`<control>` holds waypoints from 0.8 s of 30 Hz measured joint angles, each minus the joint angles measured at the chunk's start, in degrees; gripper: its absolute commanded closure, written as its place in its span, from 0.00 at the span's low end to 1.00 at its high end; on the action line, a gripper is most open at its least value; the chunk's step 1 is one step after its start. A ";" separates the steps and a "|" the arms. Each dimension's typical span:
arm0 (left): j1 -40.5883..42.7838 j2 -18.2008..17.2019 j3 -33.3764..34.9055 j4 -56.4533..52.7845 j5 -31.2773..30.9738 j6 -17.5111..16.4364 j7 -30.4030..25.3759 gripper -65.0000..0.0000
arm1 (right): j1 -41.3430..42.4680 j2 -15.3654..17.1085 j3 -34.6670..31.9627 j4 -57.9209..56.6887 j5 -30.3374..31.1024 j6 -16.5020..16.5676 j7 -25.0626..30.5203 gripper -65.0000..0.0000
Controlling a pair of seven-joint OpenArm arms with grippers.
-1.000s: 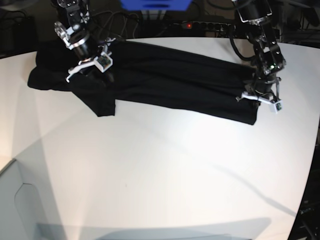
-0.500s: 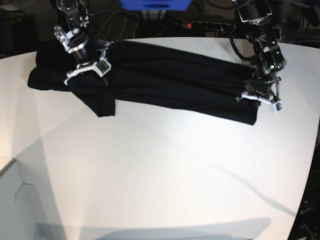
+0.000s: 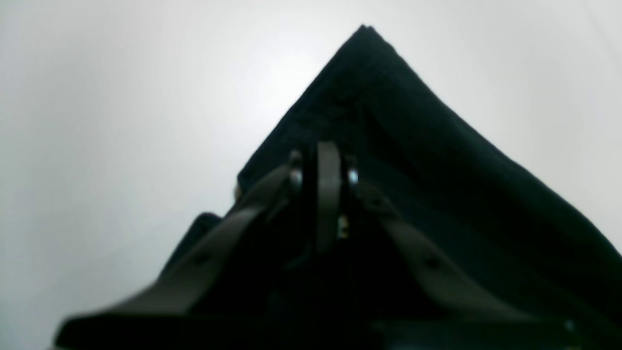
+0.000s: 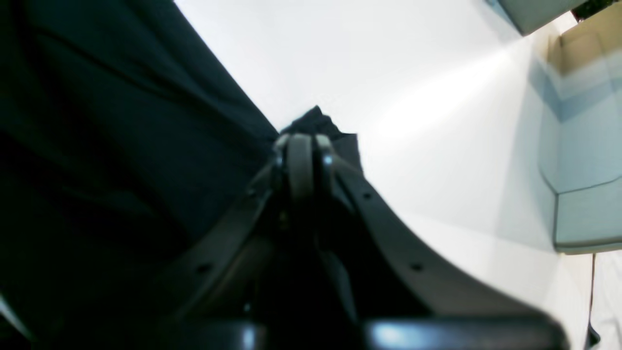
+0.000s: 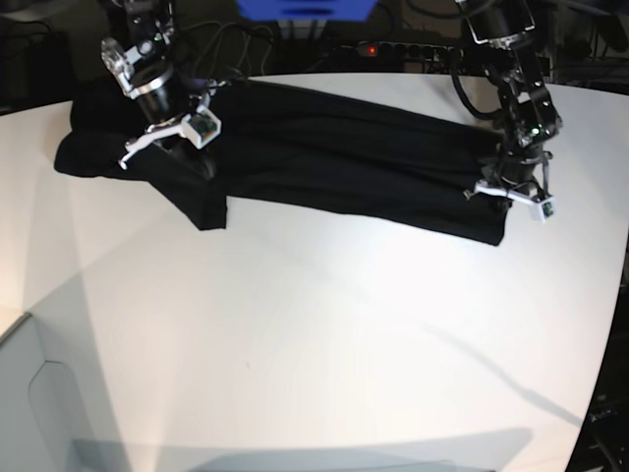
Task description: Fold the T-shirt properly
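Observation:
The black T-shirt (image 5: pixel 334 157) lies stretched in a long band across the far part of the white table (image 5: pixel 324 334). My right gripper (image 5: pixel 192 157), on the base view's left, is shut on a bunch of the shirt near its left end; the right wrist view shows the closed gripper (image 4: pixel 301 146) with black cloth (image 4: pixel 97 121) at the tips. My left gripper (image 5: pixel 503 205), on the base view's right, is shut on the shirt's right end. In the left wrist view the closed gripper (image 3: pixel 324 170) pinches the cloth (image 3: pixel 437 160) short of its pointed corner. No purple patch or orange print shows.
A grey box (image 5: pixel 39 403) stands at the table's front left and also shows in the right wrist view (image 4: pixel 583 194). Behind the table are a blue object (image 5: pixel 305 8), a power strip with a red light (image 5: pixel 393 47) and cables.
My right gripper has moved a little and closed on the shirt's left part. The left arm has not moved.

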 measured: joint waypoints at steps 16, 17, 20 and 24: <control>0.00 0.00 0.20 0.00 0.02 0.00 -0.09 1.00 | -11.98 2.08 -6.19 2.47 4.09 5.11 0.24 1.00; 0.00 0.00 0.20 0.00 0.02 0.00 -0.11 1.00 | -12.55 2.05 -7.17 2.47 4.09 5.11 -0.02 1.00; 0.00 0.00 0.28 0.00 0.02 0.00 -0.17 1.00 | -13.20 2.08 -10.12 2.47 4.09 5.14 0.02 1.00; 0.00 0.00 0.28 0.00 0.00 0.00 -0.15 1.00 | -13.20 2.10 -11.85 2.45 4.09 5.11 -0.42 1.00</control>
